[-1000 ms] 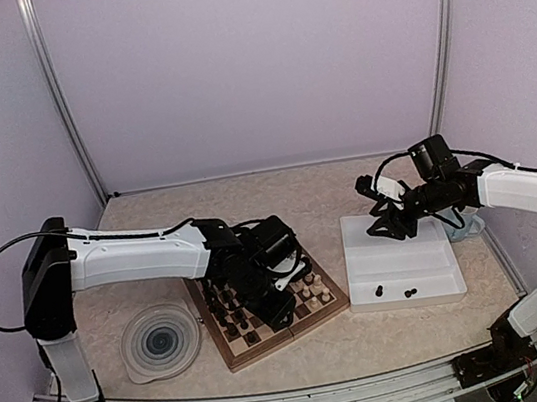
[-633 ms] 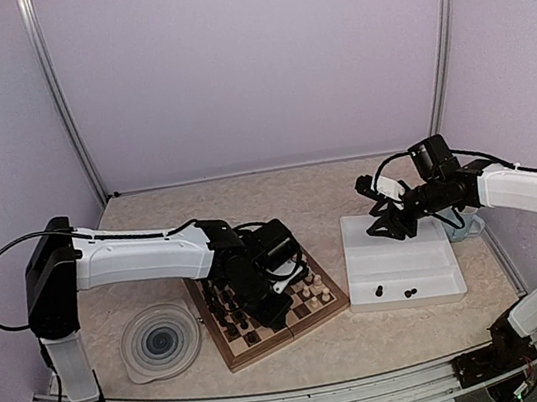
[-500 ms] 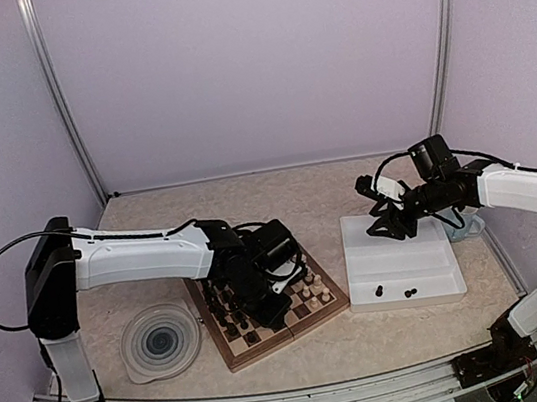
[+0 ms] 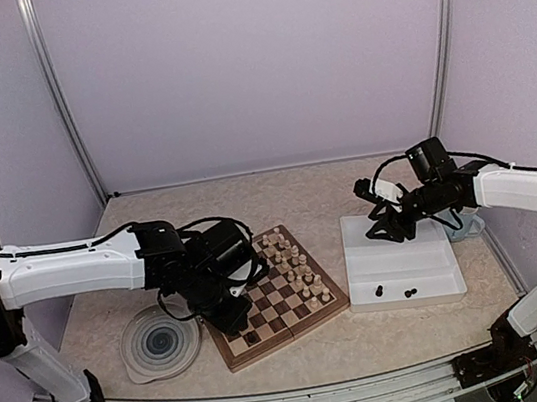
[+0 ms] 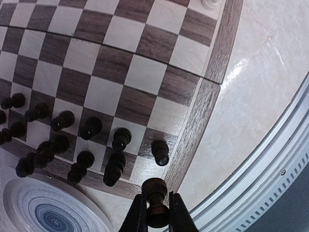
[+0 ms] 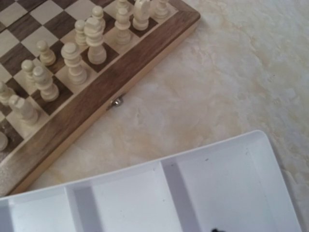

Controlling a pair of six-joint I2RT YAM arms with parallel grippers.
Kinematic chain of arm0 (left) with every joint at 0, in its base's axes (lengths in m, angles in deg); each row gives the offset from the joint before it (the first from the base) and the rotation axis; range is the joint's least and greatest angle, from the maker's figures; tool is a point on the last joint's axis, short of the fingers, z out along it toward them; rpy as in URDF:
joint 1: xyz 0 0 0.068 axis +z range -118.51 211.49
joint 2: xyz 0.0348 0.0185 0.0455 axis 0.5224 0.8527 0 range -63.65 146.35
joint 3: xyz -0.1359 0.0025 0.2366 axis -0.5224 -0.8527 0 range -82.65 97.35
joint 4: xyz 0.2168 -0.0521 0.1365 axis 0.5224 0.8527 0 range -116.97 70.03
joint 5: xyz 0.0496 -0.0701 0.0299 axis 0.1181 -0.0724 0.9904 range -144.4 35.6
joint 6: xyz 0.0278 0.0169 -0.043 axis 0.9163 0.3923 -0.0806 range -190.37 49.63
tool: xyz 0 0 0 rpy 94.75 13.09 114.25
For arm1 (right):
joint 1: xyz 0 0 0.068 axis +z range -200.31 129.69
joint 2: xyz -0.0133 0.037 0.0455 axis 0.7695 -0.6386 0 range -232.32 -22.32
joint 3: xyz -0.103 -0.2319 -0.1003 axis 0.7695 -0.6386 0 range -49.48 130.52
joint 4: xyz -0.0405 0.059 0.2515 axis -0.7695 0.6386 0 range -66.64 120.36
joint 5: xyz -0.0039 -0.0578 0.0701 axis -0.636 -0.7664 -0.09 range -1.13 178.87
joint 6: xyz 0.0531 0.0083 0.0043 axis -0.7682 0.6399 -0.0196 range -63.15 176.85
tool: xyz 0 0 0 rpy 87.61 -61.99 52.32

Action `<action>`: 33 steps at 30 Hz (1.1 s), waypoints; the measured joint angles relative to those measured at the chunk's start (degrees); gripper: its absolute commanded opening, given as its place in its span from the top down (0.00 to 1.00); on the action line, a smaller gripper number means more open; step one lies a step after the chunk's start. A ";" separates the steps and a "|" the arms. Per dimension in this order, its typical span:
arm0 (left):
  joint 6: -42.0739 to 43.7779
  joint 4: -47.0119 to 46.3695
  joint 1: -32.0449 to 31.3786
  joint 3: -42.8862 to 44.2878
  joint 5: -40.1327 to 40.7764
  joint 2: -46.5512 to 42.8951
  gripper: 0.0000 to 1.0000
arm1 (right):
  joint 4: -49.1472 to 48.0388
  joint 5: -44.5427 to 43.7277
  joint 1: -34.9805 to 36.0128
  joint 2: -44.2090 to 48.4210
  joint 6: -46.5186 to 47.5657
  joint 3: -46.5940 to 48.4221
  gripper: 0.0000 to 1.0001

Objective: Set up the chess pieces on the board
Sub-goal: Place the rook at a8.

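chess piece [image 5: 157,203], dark, pinched between left fingers [image 5: 135,220], above board [image 5: 213,72]

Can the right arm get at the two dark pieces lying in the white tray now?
Probably yes: the right claw hangs above the far end of the tray, and nothing stands between it and the dark pieces.

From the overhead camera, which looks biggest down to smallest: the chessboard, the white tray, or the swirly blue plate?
1. chessboard, though the left arm hides part of the board.
2. white tray.
3. blue plate, clearly smallest.
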 measured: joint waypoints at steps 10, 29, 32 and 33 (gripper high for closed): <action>-1.90 -0.48 -1.05 -4.09 0.44 0.02 0.96 | 0.04 0.74 0.00 -0.37 0.13 0.00 0.50; -1.62 -1.88 -1.09 -5.73 0.68 3.69 0.90 | 0.11 0.79 0.00 -0.83 0.37 0.00 0.50; -1.55 -2.01 -1.09 -5.77 0.70 4.09 0.90 | 0.13 0.81 0.00 -0.87 0.39 0.00 0.50; -1.53 -2.03 -1.09 -5.79 0.70 4.20 0.90 | 0.13 0.81 0.00 -0.94 0.42 0.00 0.50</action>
